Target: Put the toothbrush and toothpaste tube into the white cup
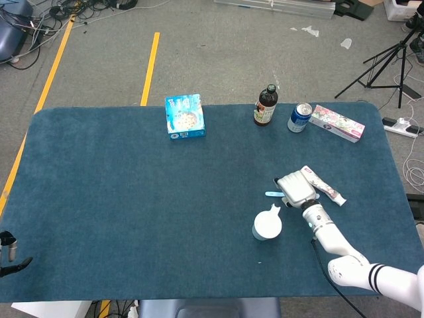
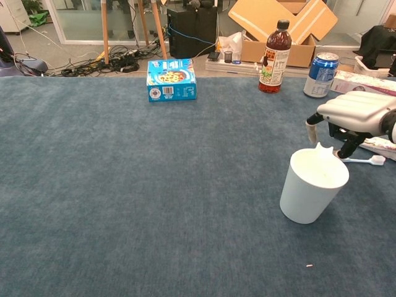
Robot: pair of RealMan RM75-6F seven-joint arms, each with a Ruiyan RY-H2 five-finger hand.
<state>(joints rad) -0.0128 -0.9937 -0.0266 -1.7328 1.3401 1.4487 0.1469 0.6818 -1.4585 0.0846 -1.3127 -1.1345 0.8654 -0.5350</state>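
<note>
Fingers (image 2: pixel 312 127) of my right hand (image 2: pixel 352 116) are hanging curled downward and spread apart, closed on nothing — the hand is hovering just above the table (image 1: pixel 119 199) at the right of the chest frame, over the handle of the toothbrush (image 2: pixel 362 159), and I cannot tell whether a fingertip is touching it. In the head view I am seeing the same hand (image 1: pixel 295 188) at lower right of center, covering most of the light-blue toothbrush (image 1: pixel 271 194), whose tip is poking out to the left of it.

I am looking at the white cup (image 2: pixel 312 184) standing upright at the lower right of the chest frame, just below and left of the hand; in the head view the cup (image 1: pixel 267 224) is sitting just below the toothbrush, apart from it. A white pointed bit is showing at its far rim, but I cannot tell what that is.

I am finding the toothpaste tube (image 1: pixel 323 186) lying flat on the table just right of the hand in the head view, running diagonally toward the lower right.

Along the upper edge of the table I am seeing a blue box (image 1: pixel 185 116), a dark bottle (image 1: pixel 265 106), a blue can (image 1: pixel 299 118) and a long flat carton (image 1: pixel 337 123). My left hand — part of it is showing at the left edge of the head view.
</note>
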